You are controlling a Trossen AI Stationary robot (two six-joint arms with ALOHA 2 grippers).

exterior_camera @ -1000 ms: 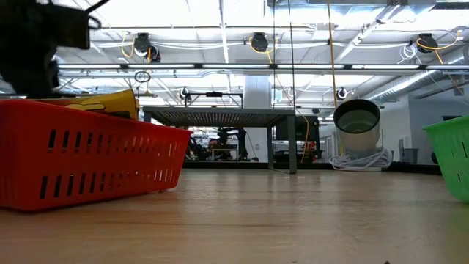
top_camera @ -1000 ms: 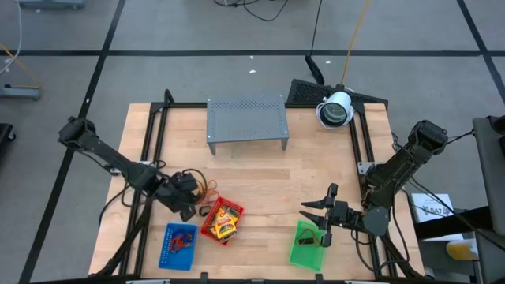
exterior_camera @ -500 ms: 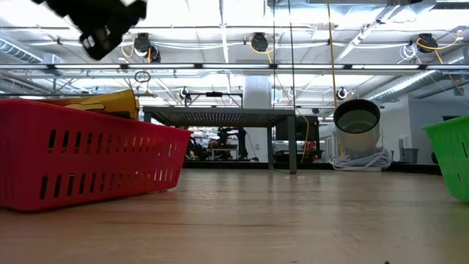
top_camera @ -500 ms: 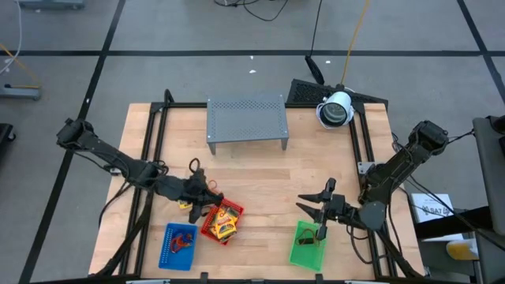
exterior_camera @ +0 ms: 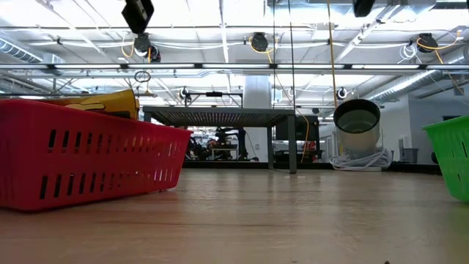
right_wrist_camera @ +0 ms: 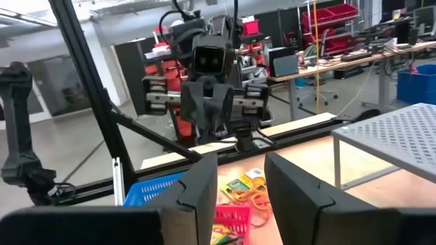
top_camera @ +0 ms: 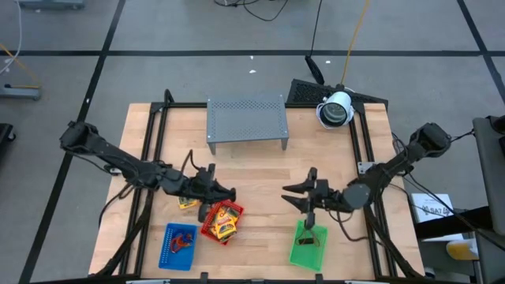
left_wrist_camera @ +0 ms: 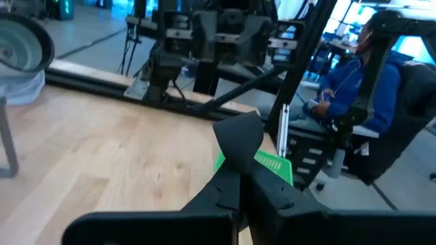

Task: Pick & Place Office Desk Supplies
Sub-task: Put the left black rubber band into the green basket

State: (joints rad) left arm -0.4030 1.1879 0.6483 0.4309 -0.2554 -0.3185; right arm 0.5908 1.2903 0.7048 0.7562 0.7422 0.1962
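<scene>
Left gripper (top_camera: 230,192), fingers clenched on a small black object, hovers just beside the loose yellow packet (top_camera: 188,203) and rubber bands (top_camera: 207,211) by the red tray (top_camera: 234,229), far nearer than the spread-fingered right gripper (top_camera: 293,199).

Two dark, slender, multi-jointed arms are seen, each ended by a two-finger gripper: the left gripper (top_camera: 226,192) and the right gripper (top_camera: 296,199). Black cables are looped along both arms. The right gripper's fingers (right_wrist_camera: 199,190) are shown as flat, matte black blades.
</scene>
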